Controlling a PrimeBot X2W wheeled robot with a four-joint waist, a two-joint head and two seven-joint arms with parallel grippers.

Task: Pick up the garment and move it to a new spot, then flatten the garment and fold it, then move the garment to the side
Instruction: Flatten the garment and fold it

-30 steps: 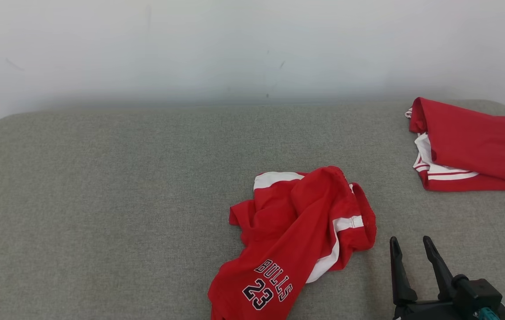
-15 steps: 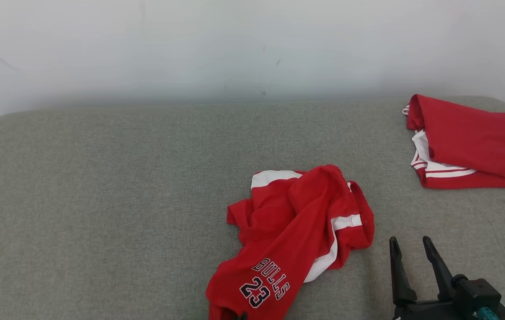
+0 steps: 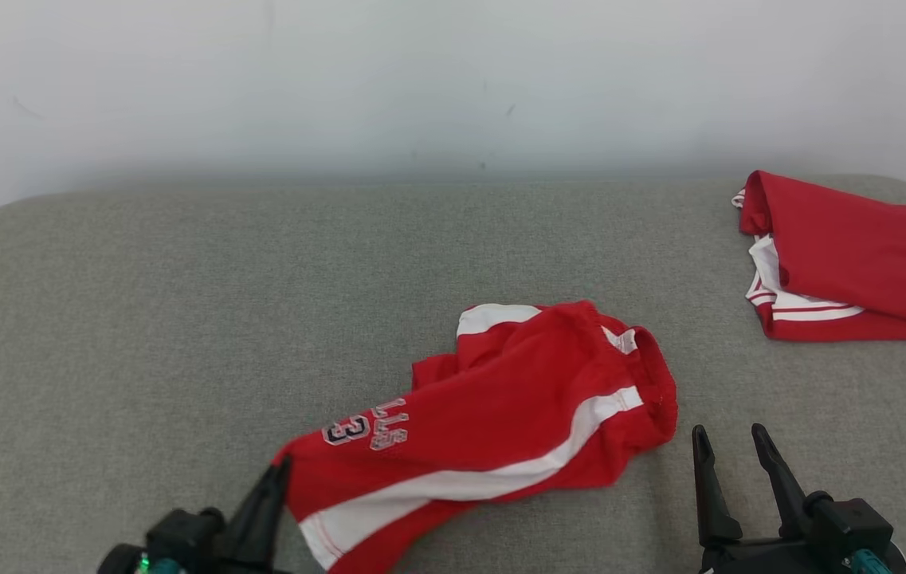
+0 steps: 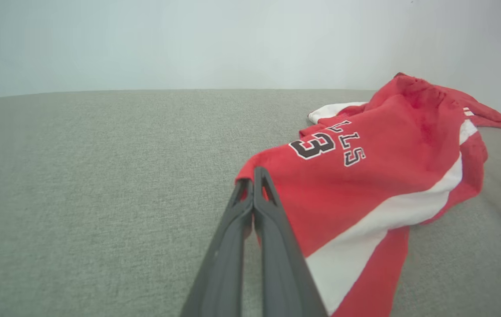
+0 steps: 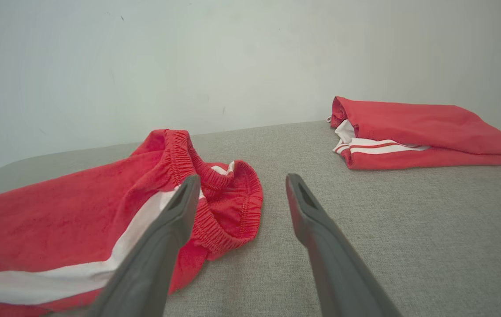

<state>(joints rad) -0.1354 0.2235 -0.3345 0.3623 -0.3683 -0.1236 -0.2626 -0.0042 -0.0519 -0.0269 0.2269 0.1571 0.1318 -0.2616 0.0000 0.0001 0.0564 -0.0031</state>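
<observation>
The garment (image 3: 500, 406), red shorts with white side stripes and dark lettering, lies stretched slantwise across the near middle of the grey padded surface (image 3: 182, 319). My left gripper (image 3: 281, 466) is shut on the hem corner of the leg end at the lower left. In the left wrist view the closed fingertips (image 4: 254, 176) pinch the red edge of the shorts (image 4: 378, 176) just below the number. My right gripper (image 3: 726, 430) stands open at the lower right, just right of the elastic waistband and apart from it. The right wrist view shows the waistband (image 5: 215, 198) beside the open right gripper (image 5: 242, 178).
A second red garment (image 3: 851, 255), folded, with white trim, lies at the far right by the surface's rounded corner; the right wrist view shows this folded garment (image 5: 409, 127) ahead to the right. A pale wall (image 3: 453, 80) runs behind. Bare grey padding spreads to the left.
My left gripper has come into view at the lower left, holding the leg end. The shorts' leg has been drawn out to the left and the lettering has turned. The right gripper stays put.
</observation>
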